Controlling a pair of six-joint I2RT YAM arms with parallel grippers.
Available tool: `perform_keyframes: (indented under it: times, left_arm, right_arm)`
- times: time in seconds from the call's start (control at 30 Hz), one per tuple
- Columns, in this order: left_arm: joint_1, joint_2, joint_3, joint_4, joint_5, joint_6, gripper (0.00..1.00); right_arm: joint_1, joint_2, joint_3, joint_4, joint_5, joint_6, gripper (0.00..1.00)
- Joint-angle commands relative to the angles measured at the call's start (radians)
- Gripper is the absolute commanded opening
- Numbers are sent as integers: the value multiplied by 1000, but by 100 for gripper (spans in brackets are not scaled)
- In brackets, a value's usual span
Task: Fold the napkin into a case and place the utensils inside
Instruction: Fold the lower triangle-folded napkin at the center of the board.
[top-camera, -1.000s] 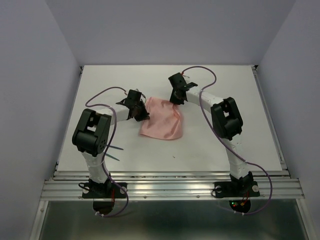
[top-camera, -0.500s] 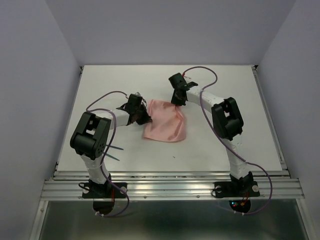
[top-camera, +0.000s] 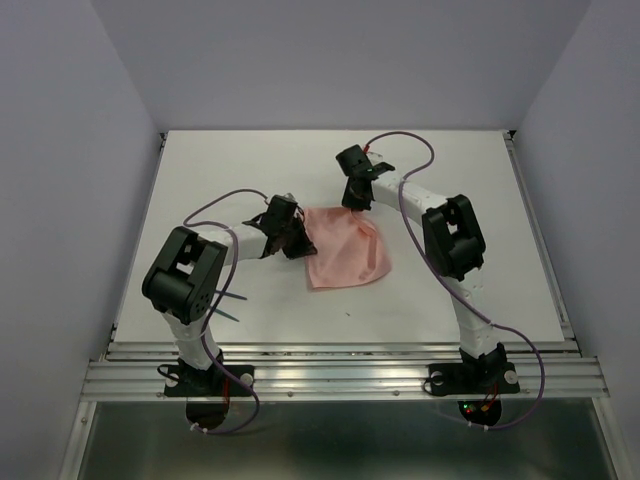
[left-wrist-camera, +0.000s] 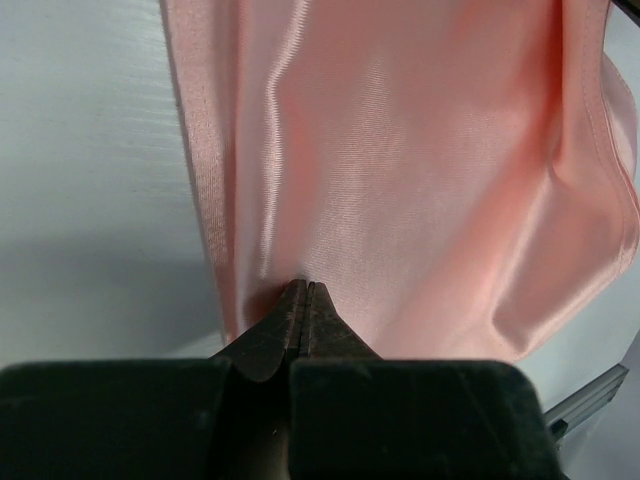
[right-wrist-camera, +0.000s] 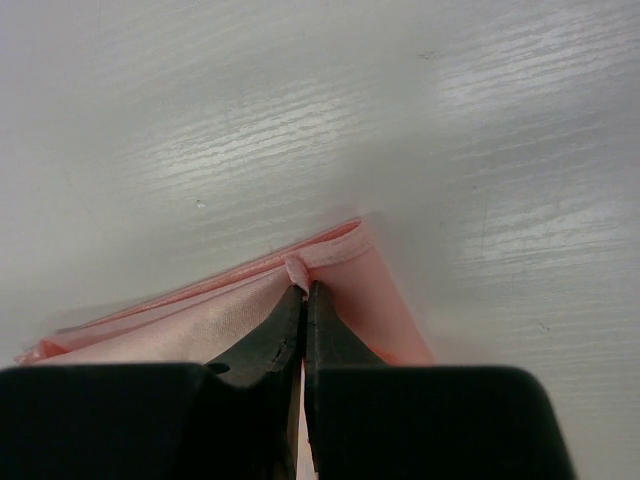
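Note:
The salmon-pink napkin (top-camera: 348, 253) lies folded in the middle of the table. My left gripper (top-camera: 297, 240) is shut on the cloth at its left side; in the left wrist view the closed fingertips (left-wrist-camera: 304, 287) pinch the napkin (left-wrist-camera: 420, 170), whose hem runs down the left. My right gripper (top-camera: 352, 205) is shut on the far edge; in the right wrist view the tips (right-wrist-camera: 303, 288) hold a small pucker of the hemmed corner of the napkin (right-wrist-camera: 345, 262). Thin teal utensils (top-camera: 232, 303) lie at the near left, partly hidden behind my left arm.
Purple cables (top-camera: 410, 150) loop over both arms. The white table (top-camera: 480, 200) is closed in by grey walls, and a metal rail (top-camera: 340, 375) runs along its near edge.
My left gripper has moved right with the napkin's left side, shifting most of the cloth along with it. The right gripper has stayed put on the far edge.

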Motion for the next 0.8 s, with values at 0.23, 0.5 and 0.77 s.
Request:
perform_keyframes:
  times: [0.23,0.5,0.77]
  left_arm:
    - [-45,13,-43,-145,-4,-3,0]
    - [-46,-20,-62,-140,-5,-3,0]
    - [-46,-140,-38,-200,-66,37,1]
  right_arm:
    - [39,34,83,-29,60,26,1]
    - [39,91,48,-23,103,58,1]
    - [39,117,17,-8,99,65,1]
